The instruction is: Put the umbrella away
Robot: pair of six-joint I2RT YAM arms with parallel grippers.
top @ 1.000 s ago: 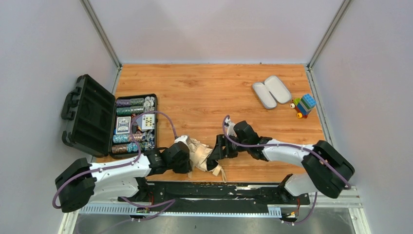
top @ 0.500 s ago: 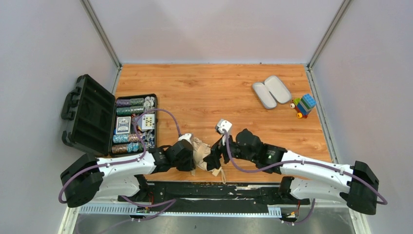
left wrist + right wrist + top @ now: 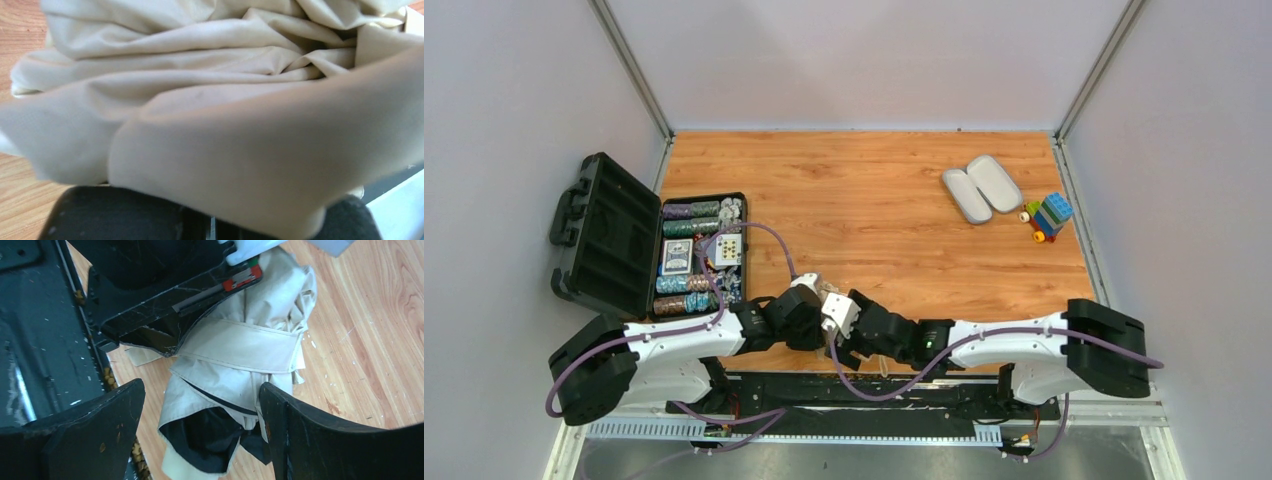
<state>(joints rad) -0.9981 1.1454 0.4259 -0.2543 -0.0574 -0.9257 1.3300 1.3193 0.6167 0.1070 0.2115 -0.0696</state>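
The umbrella [image 3: 240, 347] is a crumpled beige bundle with a strap band round it and black lining showing at its near end, lying at the table's near edge. Its fabric fills the left wrist view [image 3: 200, 90] and hides those fingers. In the top view it is almost hidden under both grippers. My left gripper [image 3: 809, 325] holds the umbrella from the left; its black body shows in the right wrist view [image 3: 165, 285]. My right gripper [image 3: 200, 440] is open, one finger on each side of the umbrella's lined end, not touching it; it sits right of the left gripper [image 3: 852, 350].
An open black case [image 3: 609, 235] with poker chips and cards stands at the left. A lilac-grey oval hard case [image 3: 981, 187] lies open at the back right, next to a toy of coloured blocks [image 3: 1049, 215]. A black rail [image 3: 874, 385] runs along the near edge.
My right arm has stretched out low and swung left, bringing its open gripper from the umbrella's right side down over its near end. The left gripper has stayed on the umbrella.
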